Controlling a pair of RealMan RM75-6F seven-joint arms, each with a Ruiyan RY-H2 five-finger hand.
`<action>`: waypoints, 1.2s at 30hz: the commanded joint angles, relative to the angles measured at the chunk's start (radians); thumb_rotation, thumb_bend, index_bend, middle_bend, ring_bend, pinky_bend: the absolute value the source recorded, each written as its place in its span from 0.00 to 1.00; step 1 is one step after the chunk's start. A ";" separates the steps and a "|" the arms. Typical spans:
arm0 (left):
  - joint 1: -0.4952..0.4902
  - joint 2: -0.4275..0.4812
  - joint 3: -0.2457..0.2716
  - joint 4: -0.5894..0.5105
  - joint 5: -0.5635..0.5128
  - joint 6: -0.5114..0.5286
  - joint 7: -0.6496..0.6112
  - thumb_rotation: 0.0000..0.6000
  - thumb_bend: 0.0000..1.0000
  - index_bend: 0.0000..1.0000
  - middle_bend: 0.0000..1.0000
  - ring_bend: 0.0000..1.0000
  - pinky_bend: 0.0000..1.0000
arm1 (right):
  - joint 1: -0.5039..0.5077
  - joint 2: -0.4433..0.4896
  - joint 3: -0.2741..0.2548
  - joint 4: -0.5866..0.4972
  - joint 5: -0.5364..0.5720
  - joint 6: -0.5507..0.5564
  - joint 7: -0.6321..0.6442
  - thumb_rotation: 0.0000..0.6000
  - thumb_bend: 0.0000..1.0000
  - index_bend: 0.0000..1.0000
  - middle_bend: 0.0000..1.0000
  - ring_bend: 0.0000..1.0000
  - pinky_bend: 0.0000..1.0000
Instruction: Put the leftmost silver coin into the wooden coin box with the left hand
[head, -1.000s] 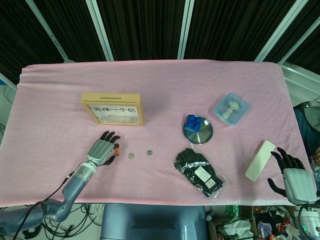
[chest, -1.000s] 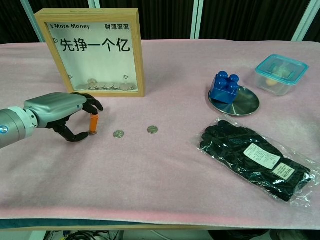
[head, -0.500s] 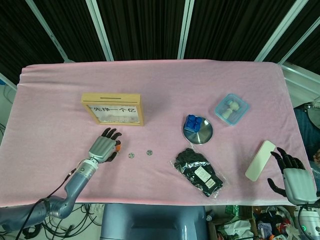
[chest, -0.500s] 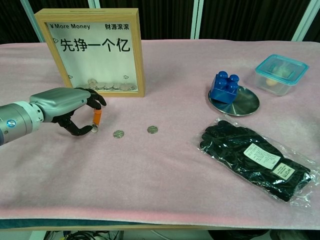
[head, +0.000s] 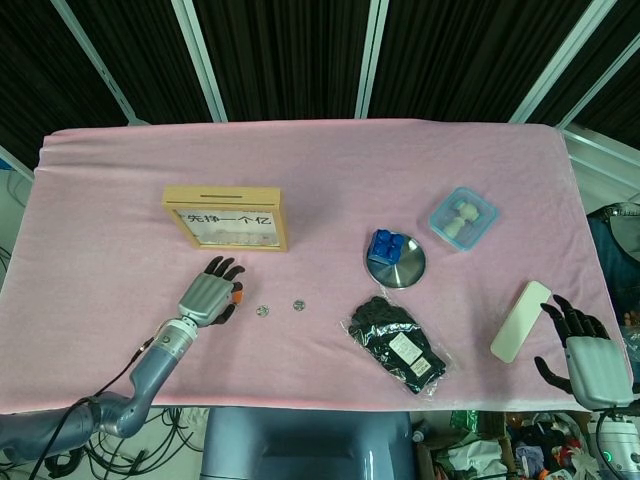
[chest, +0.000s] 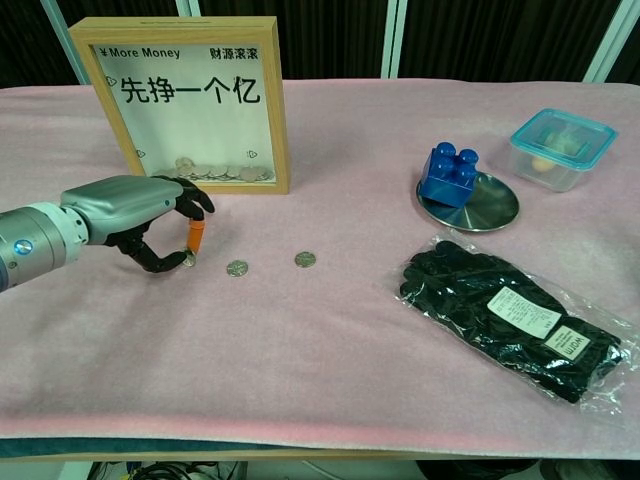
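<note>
Left robot hand (chest: 140, 215) is crouching over the pink table (chest: 320, 340), pinching the leftmost silver coin (chest: 188, 259) between thumb and orange-tipped finger. The wooden coin box (chest: 185, 100) is standing just behind it, another coin (chest: 237, 268) lying just beside. Right robot hand (head: 585, 355) is resting with fingers spread, holding nothing.
</note>
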 joint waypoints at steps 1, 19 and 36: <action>0.000 0.003 -0.001 -0.005 -0.003 0.003 0.005 1.00 0.45 0.55 0.15 0.00 0.00 | 0.000 0.000 0.000 0.000 0.000 -0.001 0.000 1.00 0.22 0.17 0.06 0.17 0.18; 0.004 0.026 -0.001 -0.046 -0.003 0.031 0.019 1.00 0.48 0.61 0.18 0.00 0.00 | 0.000 0.001 0.000 -0.002 0.002 -0.001 0.003 1.00 0.22 0.17 0.06 0.17 0.18; -0.053 0.267 -0.120 -0.451 -0.062 0.111 0.222 1.00 0.48 0.60 0.17 0.00 0.01 | -0.001 -0.001 0.002 -0.005 0.007 0.001 -0.001 1.00 0.22 0.17 0.06 0.17 0.18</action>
